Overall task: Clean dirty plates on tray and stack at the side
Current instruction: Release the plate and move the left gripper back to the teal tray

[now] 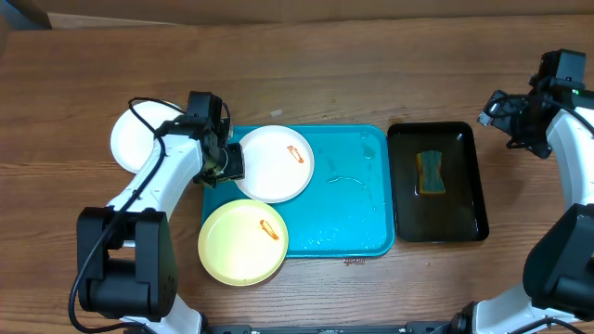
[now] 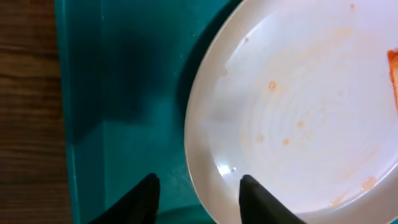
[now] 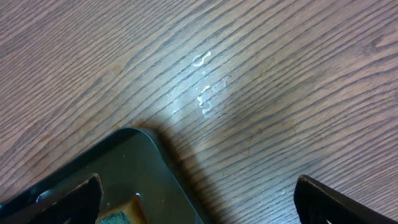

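While the overhead camera lays out the whole scene, the left gripper [image 1: 227, 165] sits at the left rim of the white plate [image 1: 272, 163] in the turquoise tray [image 1: 348, 209], upper-left corner. The pale yellow plate [image 1: 241, 243] overhangs the tray's lower-left corner, and a second white plate [image 1: 130, 139] lies on the wooden table [image 1: 325, 65] to the left, partly under the arm. Only the left wrist view settles the grip: both fingers [image 2: 144, 198] are spread, the plate's edge between them, unclamped, with pale orange specks beside the red smear [image 2: 393, 74]. Over on the right, the right gripper [image 1: 497, 116] hovers past the black tray [image 1: 464, 186] holding the sponge [image 1: 430, 173]. Its wrist view shows the jaws wide apart, holding nothing, and droplets [image 3: 202, 93] on the wood that overhead misses.
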Controlling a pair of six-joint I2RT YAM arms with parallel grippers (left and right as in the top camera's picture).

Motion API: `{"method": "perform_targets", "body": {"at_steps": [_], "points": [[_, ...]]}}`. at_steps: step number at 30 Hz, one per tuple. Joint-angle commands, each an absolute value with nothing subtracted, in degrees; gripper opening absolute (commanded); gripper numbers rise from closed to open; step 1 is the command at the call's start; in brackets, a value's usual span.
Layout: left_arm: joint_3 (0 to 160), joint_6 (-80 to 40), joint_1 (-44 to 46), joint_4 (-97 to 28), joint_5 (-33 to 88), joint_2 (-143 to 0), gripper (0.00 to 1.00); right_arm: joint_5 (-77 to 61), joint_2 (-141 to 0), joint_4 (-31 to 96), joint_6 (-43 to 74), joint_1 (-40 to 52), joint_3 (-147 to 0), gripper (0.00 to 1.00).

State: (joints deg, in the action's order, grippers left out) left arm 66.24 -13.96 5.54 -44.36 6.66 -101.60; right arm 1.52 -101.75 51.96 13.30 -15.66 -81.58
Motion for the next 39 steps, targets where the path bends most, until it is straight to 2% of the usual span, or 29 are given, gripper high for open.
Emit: {"method": "perform_targets", "body": {"at_steps": [1,6,8,11,13,31,39], "points": [[65.6,-15.9,5.8,-43.4,4.9,-100.5,0.41,1.9,-101.8,51.7,13.6,-15.6,-81.6,1.00],[64.1,-18.0,5.8,-41.7,4.9,-101.1,0.40,1.9,-101.8,51.7,13.6,-15.6,-81.6,1.00],[62.7,-18.0,5.8,-39.2,4.9,-101.5,0.31,1.9,-101.8,51.7,13.6,-15.6,-81.6,1.00],[62.0,-18.0,5.8,-37.8,4.9,-101.6,0.24,1.9,-101.8,51.7,13.6,-15.6,-81.6,1.00],[62.0,-18.1,5.8,-36.9,5.0,-101.6,0.13,1.9,-101.8,51.7,13.6,-15.6,-81.6,1.00],[60.5,-18.2,8.7,-35.2,2.4,-102.0,0.19,1.9,-101.8,51.7,13.6,-15.6,-81.6,1.00],[60.5,-18.2,8.8,-35.3,5.7,-102.0,0.11,1.9,-101.8,51.7,13.6,-15.6,-81.6,1.00]]}}
